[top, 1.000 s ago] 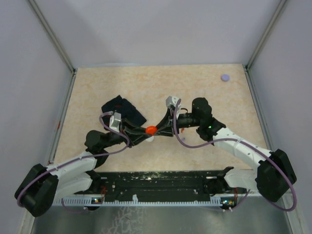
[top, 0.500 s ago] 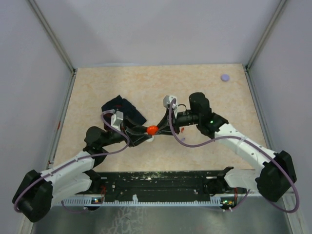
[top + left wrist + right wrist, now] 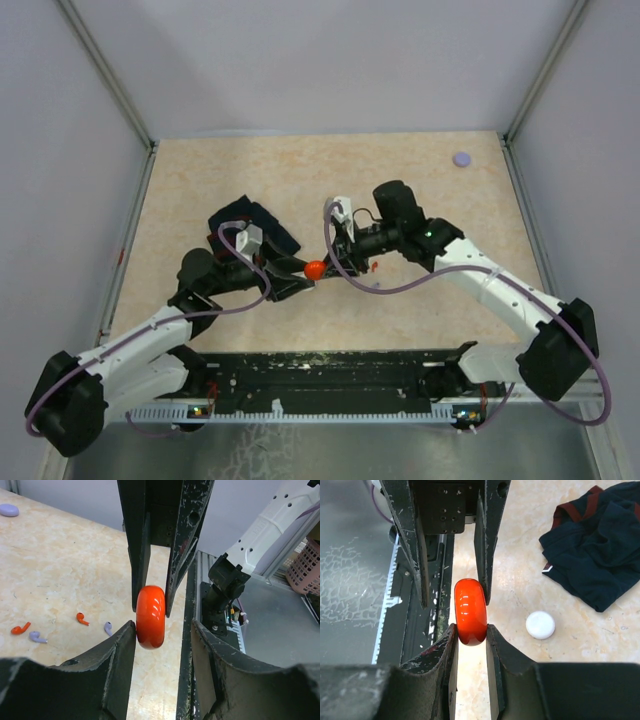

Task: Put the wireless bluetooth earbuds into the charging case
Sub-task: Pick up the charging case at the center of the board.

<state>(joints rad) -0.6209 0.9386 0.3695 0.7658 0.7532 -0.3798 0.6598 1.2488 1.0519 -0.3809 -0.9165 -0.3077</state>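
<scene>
A glossy red round charging case point(image 3: 315, 268) hangs above the table between the two arms. My right gripper point(image 3: 470, 628) is shut on it, both pads pressed against its flat sides. My left gripper point(image 3: 163, 629) is open around the same case point(image 3: 150, 616): one finger touches it and the other stands well apart. On the table beyond lie two red earbuds point(image 3: 20, 628) point(image 3: 82, 618) and two lavender earbuds point(image 3: 36, 637) point(image 3: 108, 628). No earbud sits in either gripper.
A dark crumpled cloth point(image 3: 250, 225) lies beside the left arm. A white round case point(image 3: 540, 625) rests on the table near it. A lavender round case point(image 3: 461, 158) sits by the far right corner. The black base rail point(image 3: 340, 365) runs along the near edge.
My left gripper's jaws have spread apart off the red case. The right arm has swung its wrist leftward, still holding the case.
</scene>
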